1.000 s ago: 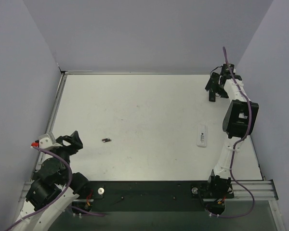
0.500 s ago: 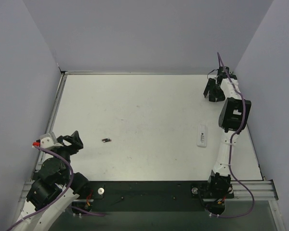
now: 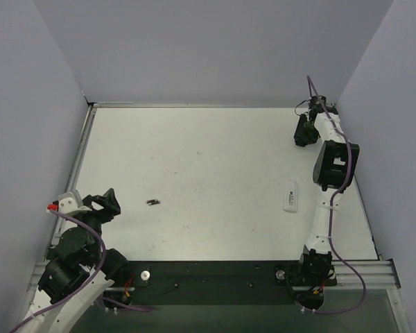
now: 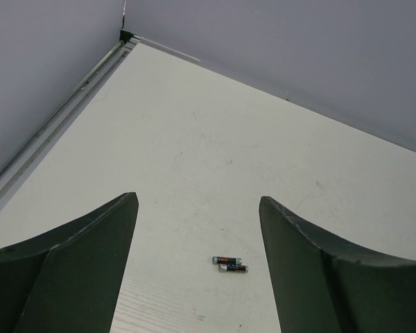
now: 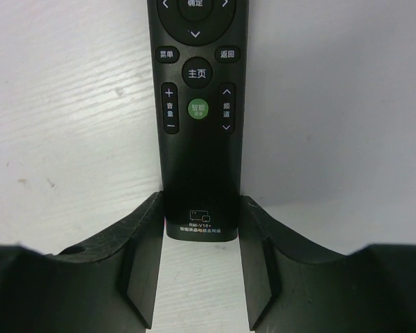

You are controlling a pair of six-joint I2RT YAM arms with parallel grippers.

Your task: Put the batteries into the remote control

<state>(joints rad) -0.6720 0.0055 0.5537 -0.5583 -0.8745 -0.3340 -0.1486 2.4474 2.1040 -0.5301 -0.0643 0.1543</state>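
On the white tabletop [image 3: 215, 152], the right gripper [image 5: 200, 200] sits at the far right corner, its fingers pressed against both long edges of the black plastic remote control [image 5: 197, 104], pinching its lower end button side up. The left gripper [image 4: 197, 201] hovers spread wide and empty at the near left. A slim white rectangular remote [image 3: 290, 195] lies midway down the right side, and the two tiny dark grey cylindrical batteries [image 4: 230, 264] lie touching side by side on the left half, well apart from both remotes. The step in hand looks like securing the black remote, and next it probably needs lifting, turning back side up and bringing nearer the batteries.
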